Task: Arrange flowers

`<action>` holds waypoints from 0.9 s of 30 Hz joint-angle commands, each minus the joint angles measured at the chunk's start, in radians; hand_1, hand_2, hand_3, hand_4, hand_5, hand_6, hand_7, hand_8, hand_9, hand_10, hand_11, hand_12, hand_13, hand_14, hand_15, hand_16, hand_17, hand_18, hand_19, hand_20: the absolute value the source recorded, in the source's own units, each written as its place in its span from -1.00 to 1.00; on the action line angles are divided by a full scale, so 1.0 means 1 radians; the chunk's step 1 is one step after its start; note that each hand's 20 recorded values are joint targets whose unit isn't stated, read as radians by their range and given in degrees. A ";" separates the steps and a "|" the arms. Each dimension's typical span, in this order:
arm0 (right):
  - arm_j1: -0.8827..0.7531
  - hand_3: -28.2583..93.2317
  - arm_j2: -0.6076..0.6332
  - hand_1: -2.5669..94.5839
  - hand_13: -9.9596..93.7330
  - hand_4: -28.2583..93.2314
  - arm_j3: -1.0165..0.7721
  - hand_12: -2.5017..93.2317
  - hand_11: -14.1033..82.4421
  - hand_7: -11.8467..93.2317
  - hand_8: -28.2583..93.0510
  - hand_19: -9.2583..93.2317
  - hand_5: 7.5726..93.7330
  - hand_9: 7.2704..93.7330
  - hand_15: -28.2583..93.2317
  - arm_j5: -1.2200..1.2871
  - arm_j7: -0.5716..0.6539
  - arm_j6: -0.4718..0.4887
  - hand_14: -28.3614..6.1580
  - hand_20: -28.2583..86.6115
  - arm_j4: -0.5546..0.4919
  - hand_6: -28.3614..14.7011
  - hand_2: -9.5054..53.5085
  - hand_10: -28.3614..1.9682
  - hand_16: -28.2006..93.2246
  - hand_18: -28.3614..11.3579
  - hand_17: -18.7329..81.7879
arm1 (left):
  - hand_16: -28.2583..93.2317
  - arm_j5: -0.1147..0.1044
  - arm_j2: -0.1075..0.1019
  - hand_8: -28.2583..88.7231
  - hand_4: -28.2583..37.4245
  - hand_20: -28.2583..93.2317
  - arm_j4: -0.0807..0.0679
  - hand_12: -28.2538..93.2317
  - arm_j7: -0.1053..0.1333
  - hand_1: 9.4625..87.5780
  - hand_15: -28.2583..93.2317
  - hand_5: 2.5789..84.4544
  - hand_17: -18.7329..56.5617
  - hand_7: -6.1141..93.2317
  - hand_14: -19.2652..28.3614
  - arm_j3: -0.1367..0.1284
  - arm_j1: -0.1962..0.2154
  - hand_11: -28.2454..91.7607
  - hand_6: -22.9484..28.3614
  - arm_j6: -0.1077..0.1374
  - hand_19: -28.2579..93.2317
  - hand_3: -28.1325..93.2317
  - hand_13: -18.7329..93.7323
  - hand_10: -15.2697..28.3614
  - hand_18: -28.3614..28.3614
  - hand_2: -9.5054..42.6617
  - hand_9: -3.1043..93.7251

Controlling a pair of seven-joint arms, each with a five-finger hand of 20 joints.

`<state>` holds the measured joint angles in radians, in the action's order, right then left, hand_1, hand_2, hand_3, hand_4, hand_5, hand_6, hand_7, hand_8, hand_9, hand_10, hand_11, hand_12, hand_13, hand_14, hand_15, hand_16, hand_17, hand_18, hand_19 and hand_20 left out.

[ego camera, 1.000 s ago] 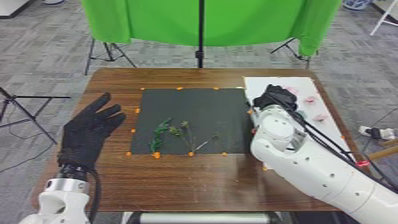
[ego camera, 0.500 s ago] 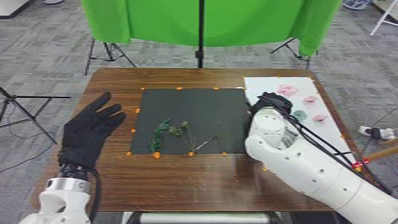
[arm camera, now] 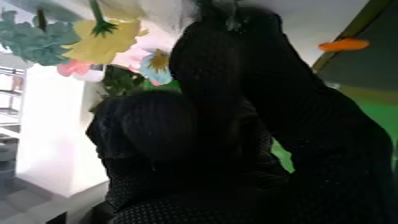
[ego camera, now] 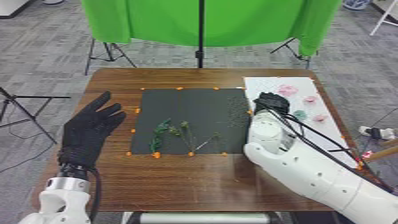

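We've just brought a wispy sprig (ego camera: 237, 111) over the dark mat (ego camera: 188, 106), pinched in our right robot hand (ego camera: 272, 102), probably to join the green stems (ego camera: 160, 135).

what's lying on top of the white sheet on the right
Pink flowers, a teal one and, it seems, a yellow one. The right robot hand and its arm hide part of the white sheet in the head view, so more may lie there unseen.
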<state>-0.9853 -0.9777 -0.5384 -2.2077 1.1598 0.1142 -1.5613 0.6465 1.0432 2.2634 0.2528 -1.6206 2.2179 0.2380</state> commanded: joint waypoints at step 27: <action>-0.271 0.75 0.037 0.17 0.74 -1.00 -0.094 -0.45 0.29 -0.33 -0.29 1.00 0.99 0.92 0.78 -0.091 -0.092 -0.176 -0.07 0.60 -0.370 0.01 -1.00 -0.07 -0.26 -0.92 0.21 | -0.70 -0.011 -0.012 -0.70 -0.82 -0.34 -0.004 -0.35 0.046 -0.55 0.41 -0.10 -0.70 -0.59 1.00 0.002 0.034 -0.06 0.29 0.008 0.42 0.77 -0.15 0.69 0.89 -0.31 -0.14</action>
<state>-1.1321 -0.8936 -0.6506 -2.2619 1.0778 -0.1134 -1.8936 0.6393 1.0297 2.2632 0.3009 -1.6168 2.2374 0.2410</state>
